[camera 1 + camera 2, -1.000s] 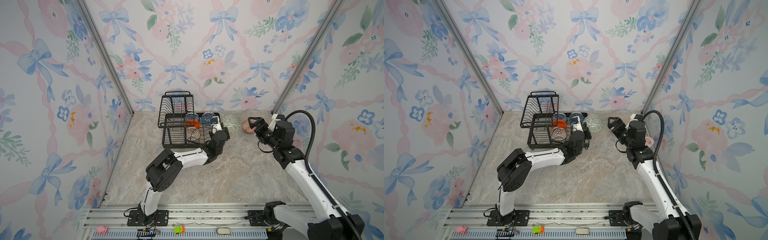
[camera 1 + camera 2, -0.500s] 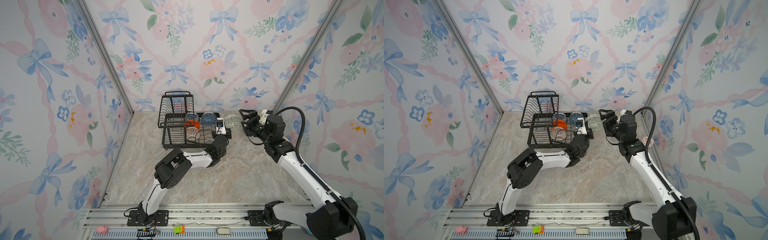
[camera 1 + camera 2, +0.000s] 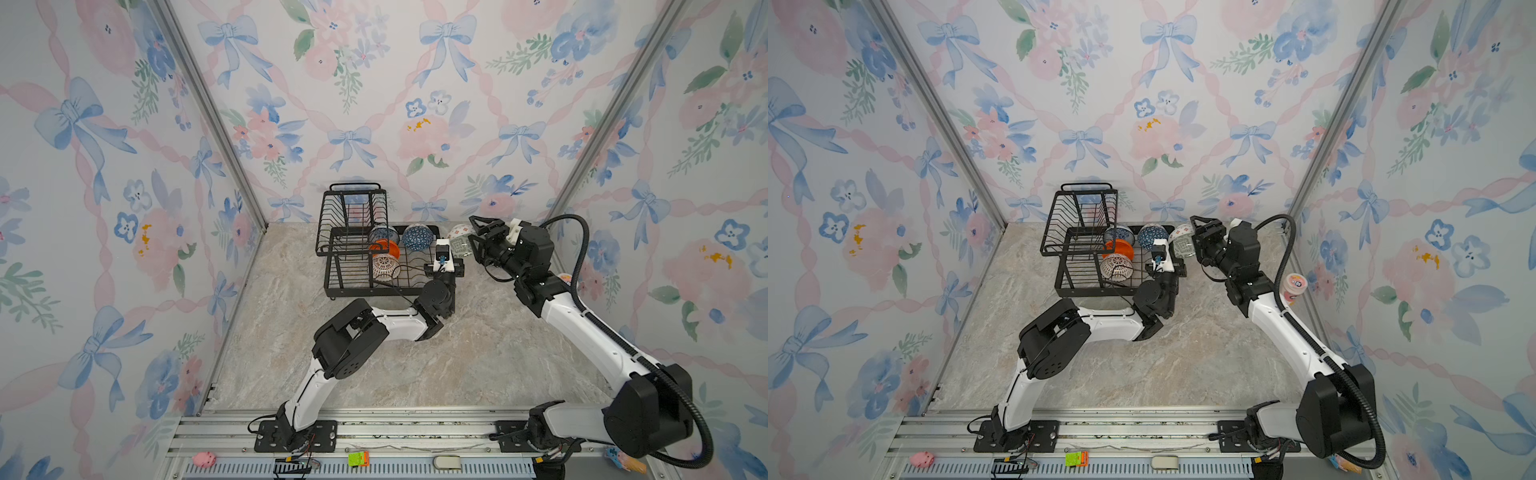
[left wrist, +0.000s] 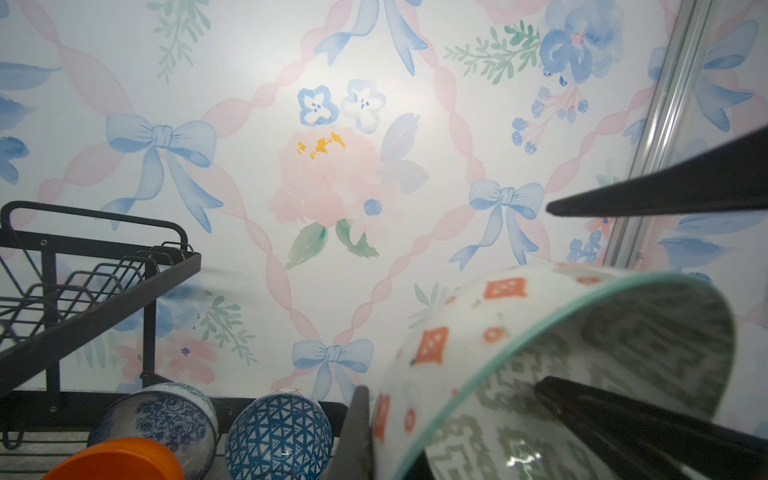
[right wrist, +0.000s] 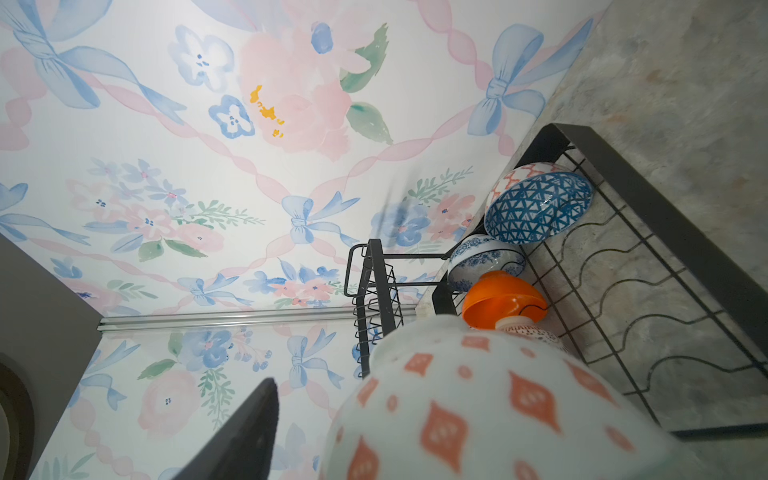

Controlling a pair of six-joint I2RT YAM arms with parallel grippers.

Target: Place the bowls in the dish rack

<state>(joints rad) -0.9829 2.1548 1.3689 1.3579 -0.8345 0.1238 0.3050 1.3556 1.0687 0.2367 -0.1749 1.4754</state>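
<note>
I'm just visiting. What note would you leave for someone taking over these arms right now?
Left gripper: shut on the green bowl, by its rim, just past the right end of the rack.
Right gripper: open, jaws astride that rim.
Done: four bowls in the rack: floral, orange, blue, lined.
To do: green bowl goes in.

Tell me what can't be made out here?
- Left gripper: one fingertip hidden by the pale green bowl, left wrist view.
- Right gripper: second finger hidden by that bowl, right wrist view.
- Lined bowl: mostly behind the pale green bowl, right wrist view.
- Pink cup: mostly behind the right arm in a top view.
</note>
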